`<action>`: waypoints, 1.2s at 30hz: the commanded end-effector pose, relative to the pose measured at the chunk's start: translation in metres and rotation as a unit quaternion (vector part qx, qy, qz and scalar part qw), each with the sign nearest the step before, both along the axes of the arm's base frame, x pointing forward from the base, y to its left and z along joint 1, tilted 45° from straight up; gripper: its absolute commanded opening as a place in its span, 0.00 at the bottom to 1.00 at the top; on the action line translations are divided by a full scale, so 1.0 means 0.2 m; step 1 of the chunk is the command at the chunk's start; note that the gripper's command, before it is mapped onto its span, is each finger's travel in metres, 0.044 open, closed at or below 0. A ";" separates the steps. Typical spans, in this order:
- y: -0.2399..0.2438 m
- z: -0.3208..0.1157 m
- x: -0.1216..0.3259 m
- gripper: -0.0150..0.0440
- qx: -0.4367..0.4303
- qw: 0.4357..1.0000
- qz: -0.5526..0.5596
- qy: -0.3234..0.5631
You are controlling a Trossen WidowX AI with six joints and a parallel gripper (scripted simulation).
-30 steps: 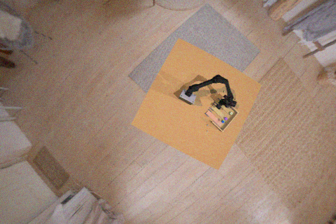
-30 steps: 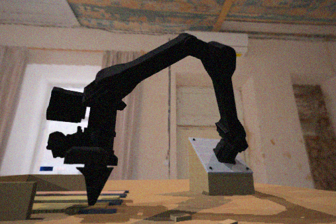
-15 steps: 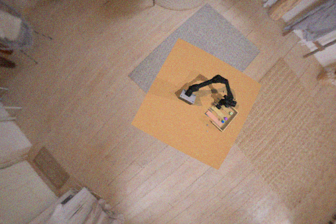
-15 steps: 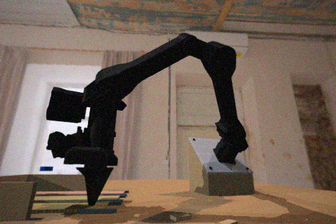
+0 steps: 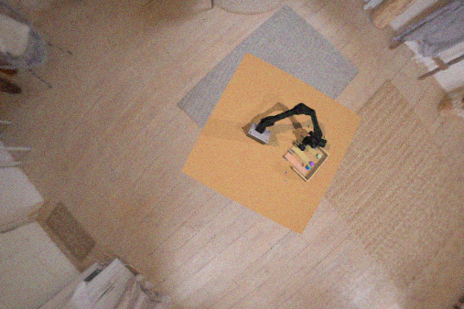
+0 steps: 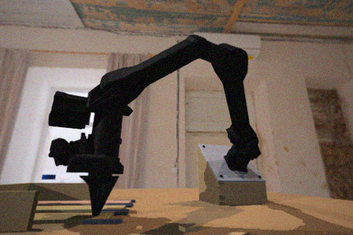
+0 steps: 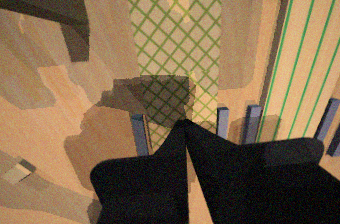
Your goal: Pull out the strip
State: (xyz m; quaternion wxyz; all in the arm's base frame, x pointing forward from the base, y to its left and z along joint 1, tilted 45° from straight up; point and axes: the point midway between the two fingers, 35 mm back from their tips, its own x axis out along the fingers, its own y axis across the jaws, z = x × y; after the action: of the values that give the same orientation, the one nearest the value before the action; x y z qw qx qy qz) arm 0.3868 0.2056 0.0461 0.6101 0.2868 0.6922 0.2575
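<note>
Gripper [image 5: 310,141] [image 6: 97,213] [image 7: 182,124] is shut on nothing, tips low between the blue tabs [image 6: 102,221] [image 7: 139,136] of the cross-hatched strip [image 6: 51,221] [image 7: 177,45], I reckon to drag it out by them. Small coloured pieces [image 5: 311,163] sit beyond the gripper in the tray [image 5: 318,168] [image 6: 9,210]; can't tell which is the labelled cube.

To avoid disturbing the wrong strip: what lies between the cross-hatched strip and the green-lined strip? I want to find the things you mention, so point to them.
In the wrist view, one short blue bar [image 7: 222,124] and a second blue bar [image 7: 251,126] lie there.
</note>
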 end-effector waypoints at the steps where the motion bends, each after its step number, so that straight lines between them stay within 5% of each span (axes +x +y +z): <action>1: 0.01 -0.01 0.00 0.25 -0.002 1.000 0.001 0.001; 36: 0.03 -0.02 -0.01 0.25 -0.002 1.000 0.001 0.001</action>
State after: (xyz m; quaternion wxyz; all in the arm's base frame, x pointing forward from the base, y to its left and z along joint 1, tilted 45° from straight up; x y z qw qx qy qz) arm 0.3904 0.2064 0.0458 0.6122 0.2889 0.6899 0.2565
